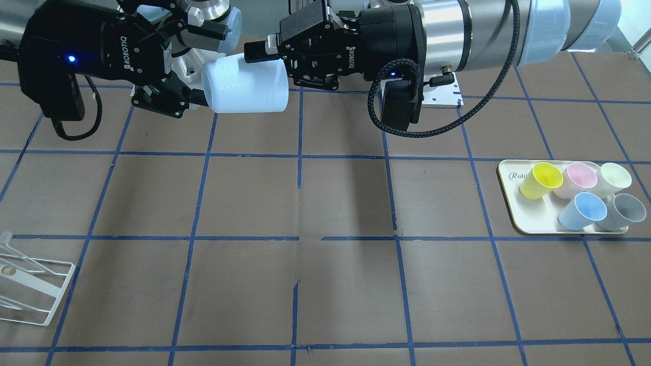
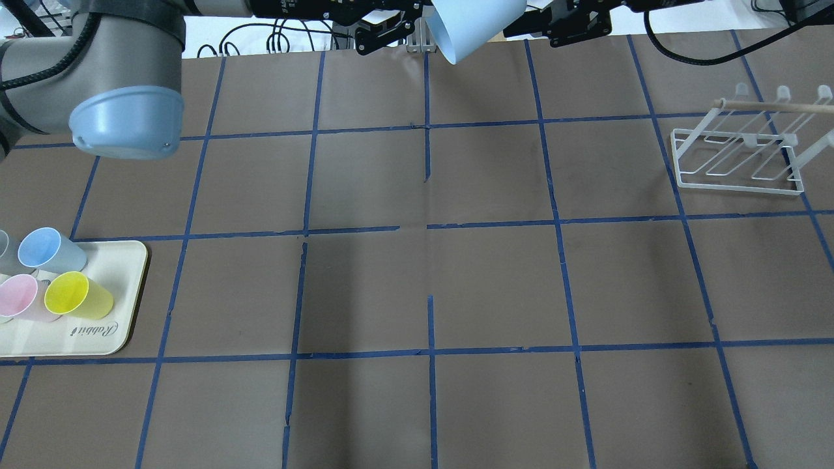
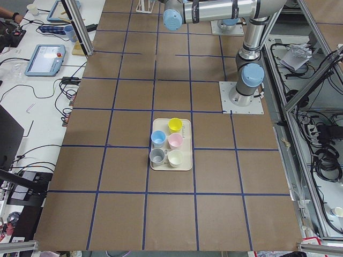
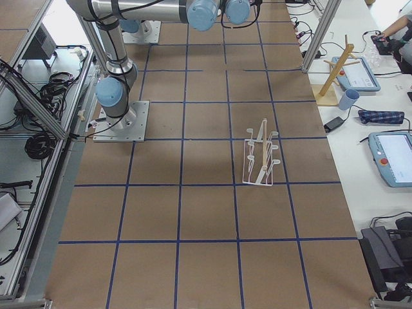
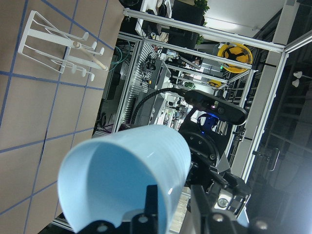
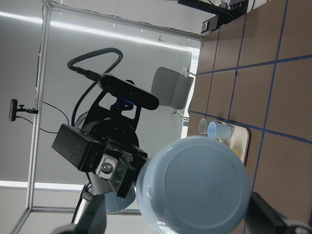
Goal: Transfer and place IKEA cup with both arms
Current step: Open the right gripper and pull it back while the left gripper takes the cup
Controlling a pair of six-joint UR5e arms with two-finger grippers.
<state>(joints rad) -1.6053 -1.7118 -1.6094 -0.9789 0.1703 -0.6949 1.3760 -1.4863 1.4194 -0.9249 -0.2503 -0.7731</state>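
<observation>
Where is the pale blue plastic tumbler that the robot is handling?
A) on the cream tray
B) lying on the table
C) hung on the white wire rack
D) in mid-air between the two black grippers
D: the pale blue plastic tumbler hangs between the left gripper, pinching its rim, and the right gripper at its base.

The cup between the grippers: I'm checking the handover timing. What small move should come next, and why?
Probably the right gripper should close on the base of the cup. It stands open astride that base, a gap showing above the wall, while the left gripper alone pinches the rim in mid-air. Releasing first would likely drop it.
</observation>
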